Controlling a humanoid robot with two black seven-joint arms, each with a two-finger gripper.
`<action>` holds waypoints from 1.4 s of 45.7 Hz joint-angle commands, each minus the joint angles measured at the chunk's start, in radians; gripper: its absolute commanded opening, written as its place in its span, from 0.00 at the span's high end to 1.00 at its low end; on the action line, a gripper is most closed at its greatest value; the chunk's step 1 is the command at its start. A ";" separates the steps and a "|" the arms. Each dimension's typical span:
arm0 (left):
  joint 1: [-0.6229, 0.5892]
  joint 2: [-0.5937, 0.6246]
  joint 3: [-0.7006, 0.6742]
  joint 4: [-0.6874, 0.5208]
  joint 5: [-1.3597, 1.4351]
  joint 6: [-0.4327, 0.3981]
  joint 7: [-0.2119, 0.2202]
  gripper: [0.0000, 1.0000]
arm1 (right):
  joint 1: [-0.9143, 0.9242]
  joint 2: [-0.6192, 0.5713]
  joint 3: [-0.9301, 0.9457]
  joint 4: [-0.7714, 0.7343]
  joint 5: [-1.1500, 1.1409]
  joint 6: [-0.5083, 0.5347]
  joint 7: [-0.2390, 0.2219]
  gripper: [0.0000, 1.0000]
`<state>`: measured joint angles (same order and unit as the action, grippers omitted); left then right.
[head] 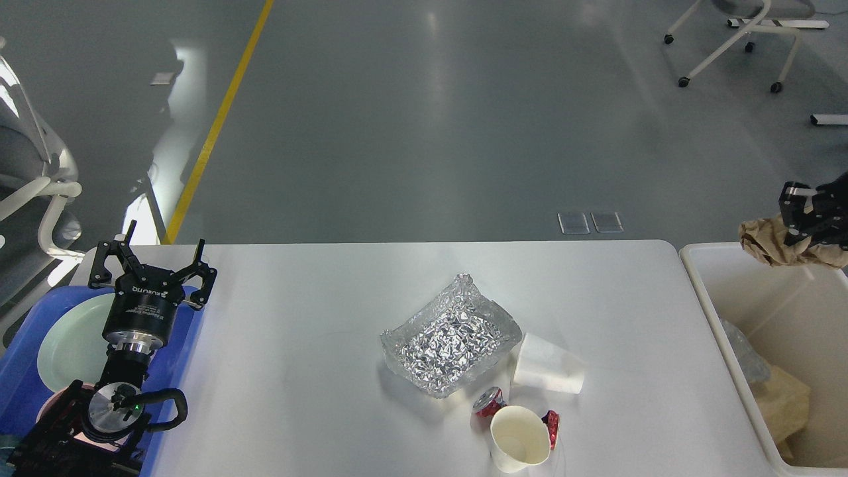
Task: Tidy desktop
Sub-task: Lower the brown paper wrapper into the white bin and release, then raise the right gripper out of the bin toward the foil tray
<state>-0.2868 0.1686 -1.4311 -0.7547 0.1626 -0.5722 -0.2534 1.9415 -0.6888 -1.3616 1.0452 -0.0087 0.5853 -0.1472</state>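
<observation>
Head view:
desktop (318, 318): white-grey top with rounded corners, fills the middle of the view, from the blue tray at 9 o'clock to the bin at 3 o'clock.
left gripper (158, 260): at 9 o'clock, over the far-left edge of the desktop and the tray; fingers spread wide, nothing between them.
right gripper (813, 215): at 3 o'clock, mostly cut by the frame edge; clamped on crumpled brown paper (768, 240), held in the air above the far rim of the bin, clear of the desktop.
bin (712, 318): cream-white, just beside the desktop's right edge; inside it, brown paper scrap (785, 401) and clear plastic (745, 354) at about 4 o'clock.
foil tray (450, 344): crumpled silver, centre of the desktop, lying open side up.
paper cup on its side (548, 372): white, touching or just beside the foil's 4 o'clock corner; cannot tell which.
second paper cup (520, 438): at 5 o'clock near the front edge, mouth toward the camera.
crushed red can (489, 401): just beside the second cup at its 10 o'clock; more red (551, 424) shows on the cup's right, same can or another, cannot tell.
blue tray (23, 351): at 8 o'clock, holds a pale green plate (66, 344), partly hidden by the left arm.
floor (424, 119): grey, yellow line (218, 119) at 11 o'clock, chair legs (735, 40) at 1 o'clock.
</observation>
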 commanded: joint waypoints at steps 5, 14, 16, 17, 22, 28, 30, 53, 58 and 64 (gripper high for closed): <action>0.000 0.000 0.000 0.000 0.000 0.000 0.000 0.03 | -0.318 -0.103 0.148 -0.269 0.007 -0.061 0.001 1.00; 0.000 0.000 0.000 0.000 0.000 0.000 0.000 0.03 | -0.723 -0.106 0.412 -0.430 0.003 -0.249 0.003 1.00; 0.000 0.000 0.000 0.000 0.000 0.000 0.000 0.03 | -0.789 -0.100 0.456 -0.461 0.003 -0.288 0.005 1.00; 0.000 0.000 0.000 0.000 0.000 0.000 0.000 0.03 | -0.821 -0.095 0.476 -0.476 0.003 -0.304 0.005 1.00; 0.000 0.000 0.000 0.000 0.000 0.000 0.000 0.03 | -0.973 -0.017 0.565 -0.556 0.004 -0.409 0.005 1.00; 0.000 0.000 0.000 0.000 0.000 0.000 0.000 0.03 | -1.163 0.099 0.650 -0.704 0.015 -0.513 0.008 1.00; 0.000 0.000 0.000 0.000 0.000 0.000 0.000 0.03 | -1.216 0.149 0.674 -0.757 0.016 -0.542 0.009 1.00; 0.000 0.000 0.000 0.000 0.000 0.000 0.000 0.03 | -1.359 0.336 0.725 -0.881 0.018 -0.685 0.009 1.00; 0.000 0.000 0.000 0.000 0.000 0.000 0.000 0.03 | -1.359 0.336 0.723 -0.880 0.018 -0.688 0.008 1.00; 0.000 0.000 0.000 0.000 0.000 0.000 0.000 0.03 | -1.359 0.334 0.716 -0.880 0.018 -0.722 0.008 0.30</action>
<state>-0.2868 0.1687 -1.4312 -0.7547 0.1626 -0.5722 -0.2533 0.5829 -0.3530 -0.6406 0.1645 0.0098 -0.1039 -0.1387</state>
